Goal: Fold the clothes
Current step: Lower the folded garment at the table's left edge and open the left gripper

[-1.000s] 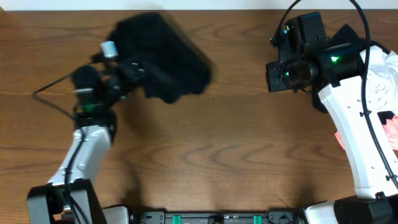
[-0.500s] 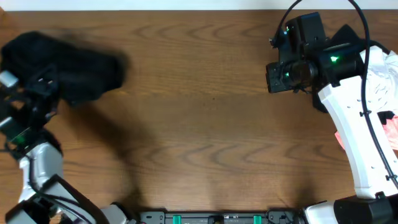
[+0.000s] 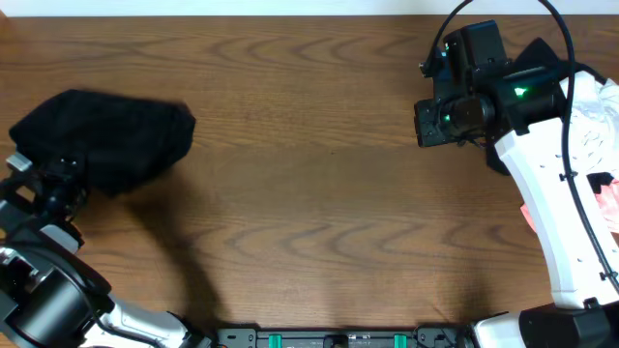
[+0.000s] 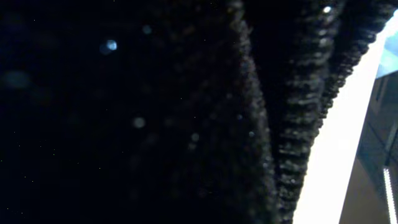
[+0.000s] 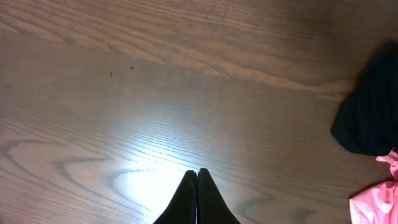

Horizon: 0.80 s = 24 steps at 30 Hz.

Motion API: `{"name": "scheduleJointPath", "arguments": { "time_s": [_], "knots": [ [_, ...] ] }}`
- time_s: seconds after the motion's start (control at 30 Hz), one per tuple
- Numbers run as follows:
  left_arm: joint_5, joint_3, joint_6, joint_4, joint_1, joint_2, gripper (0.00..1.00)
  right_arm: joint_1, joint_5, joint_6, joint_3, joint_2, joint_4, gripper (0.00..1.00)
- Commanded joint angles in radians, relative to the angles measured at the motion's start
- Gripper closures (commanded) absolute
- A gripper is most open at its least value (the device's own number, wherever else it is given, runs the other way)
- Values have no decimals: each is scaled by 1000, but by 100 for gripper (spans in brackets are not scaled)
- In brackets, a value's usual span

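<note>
A large black ribbed garment (image 3: 106, 135) hangs bunched at the table's far left. My left gripper (image 3: 62, 172) is at its lower left edge, shut on it. Black knit fabric (image 4: 186, 112) fills the left wrist view and hides the fingers. My right gripper (image 5: 197, 172) hovers over bare wood at the right, shut with nothing in it; in the overhead view it (image 3: 422, 122) points left. Beside the right arm lie a white garment (image 3: 590, 126) and a coral-pink one (image 3: 611, 208). The right wrist view shows another black garment (image 5: 373, 118) and the pink one (image 5: 376, 202).
The wooden table (image 3: 319, 193) runs across the whole view. The right arm's white link (image 3: 551, 213) crosses in front of the pile of clothes at the right edge. Cables loop above the right wrist (image 3: 561, 29).
The left arm has swung the black garment from the upper middle of the table to the far left. The right arm has stayed still.
</note>
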Motion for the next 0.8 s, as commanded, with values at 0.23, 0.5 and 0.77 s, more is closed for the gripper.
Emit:
{"name": "scheduleJointPath", "arguments": {
  "time_s": [0.23,0.5,0.77],
  "knots": [
    [72,37,114,-145,114,-12,94,-7,37,10,-1,3,0,99],
    [56,37,201,-264,128,-12,94,-7,41,10,-1,3,1,99],
    [140,37,118,-306,134,-16,2,-7,40,10,-1,3,-4,99]
  ]
}}
